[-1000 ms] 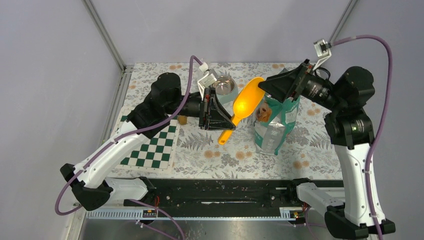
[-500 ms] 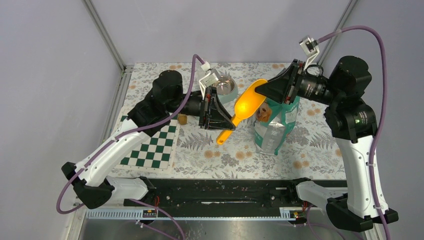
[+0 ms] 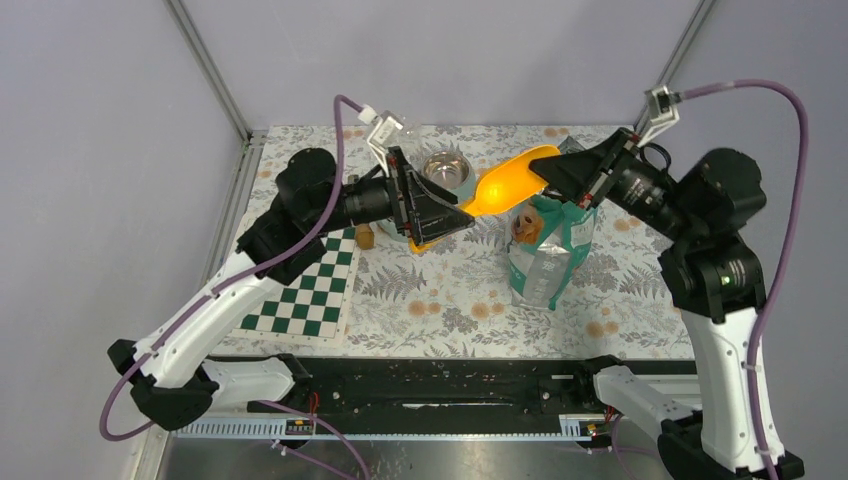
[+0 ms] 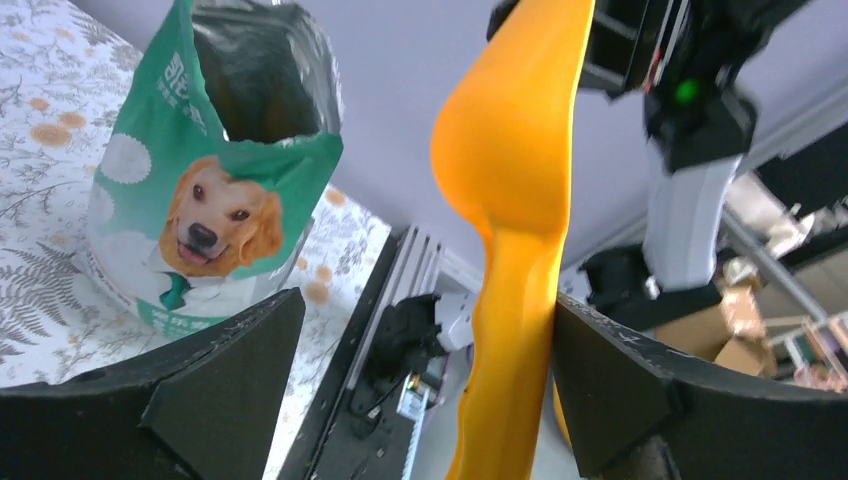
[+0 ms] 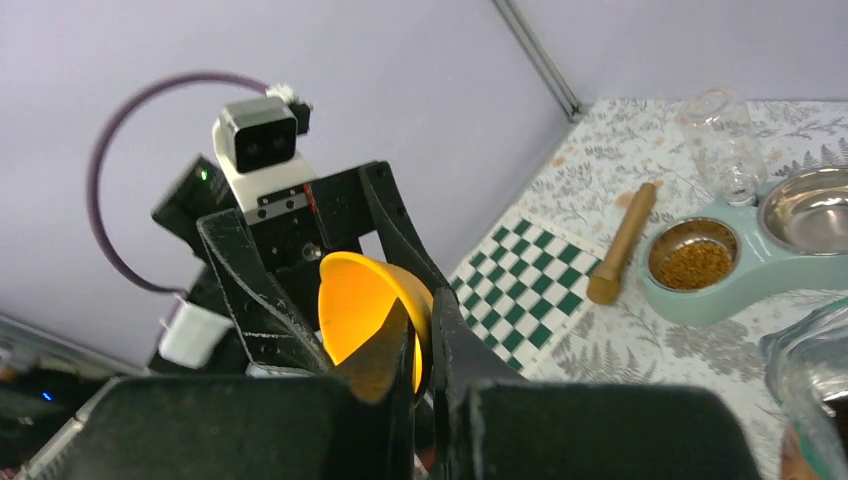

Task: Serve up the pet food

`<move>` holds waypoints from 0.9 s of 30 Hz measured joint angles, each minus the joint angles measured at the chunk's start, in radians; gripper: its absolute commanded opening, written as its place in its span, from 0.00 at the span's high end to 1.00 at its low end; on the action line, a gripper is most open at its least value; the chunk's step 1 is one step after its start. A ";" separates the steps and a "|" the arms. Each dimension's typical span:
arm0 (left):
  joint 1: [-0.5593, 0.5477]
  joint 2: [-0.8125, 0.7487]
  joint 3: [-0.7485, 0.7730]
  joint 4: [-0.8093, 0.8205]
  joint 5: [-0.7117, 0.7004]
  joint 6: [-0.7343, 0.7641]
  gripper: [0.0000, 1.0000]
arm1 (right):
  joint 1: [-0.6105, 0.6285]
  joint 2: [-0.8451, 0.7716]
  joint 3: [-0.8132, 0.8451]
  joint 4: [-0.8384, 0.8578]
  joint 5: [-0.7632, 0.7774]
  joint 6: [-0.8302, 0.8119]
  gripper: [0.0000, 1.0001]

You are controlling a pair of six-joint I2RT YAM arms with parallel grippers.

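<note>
The desk point(image 3: 450, 300) lies under a hand-over held in mid-air, and that is where I judge the trouble to be; the teal dog-food bag point(image 3: 548, 255) stands upright and open-mouthed just beneath my right arm, tall and light-looking, so a low sweep of the arm or of the scoop could tip it and spill whatever it holds. The orange scoop point(image 3: 510, 183) hangs between my two arms above the desk; my right pincer point(image 5: 420, 340) is clamped tight on the thin rim of its bowl end, an edge grip on smooth plastic with the long handle levering away from it, so I expect it could twist or slip out on a fast swing. My left pincer point(image 4: 425, 320) gives no support; its fingers stand wide with the handle passing between them, touching neither as far as I can tell; drawn away crookedly, a finger could snag the handle and wrench the scoop from the right grip. A dropped scoop would likely land on or near the teal double feeder point(image 5: 720, 290), close below the handle end, and scatter what is served.

The pet food point(image 5: 697, 262) that I can see lies in one of the feeder's two bowls: a low, level bed of tiny brown pellets, dry and loose; the other bowl point(image 5: 815, 205) shows bare steel; the scoop shows no kibble; the bag's contents are hidden.
</note>
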 measured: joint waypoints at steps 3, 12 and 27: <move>-0.006 -0.041 -0.029 0.049 -0.098 -0.096 0.11 | 0.000 -0.073 -0.080 0.077 0.097 0.121 1.00; 0.005 -0.114 -0.119 0.233 -0.274 -0.370 0.17 | 0.000 -0.165 -0.243 0.204 0.307 0.337 1.00; 0.005 -0.042 -0.138 0.381 -0.352 -0.499 0.30 | 0.047 -0.160 -0.342 0.269 0.501 0.521 1.00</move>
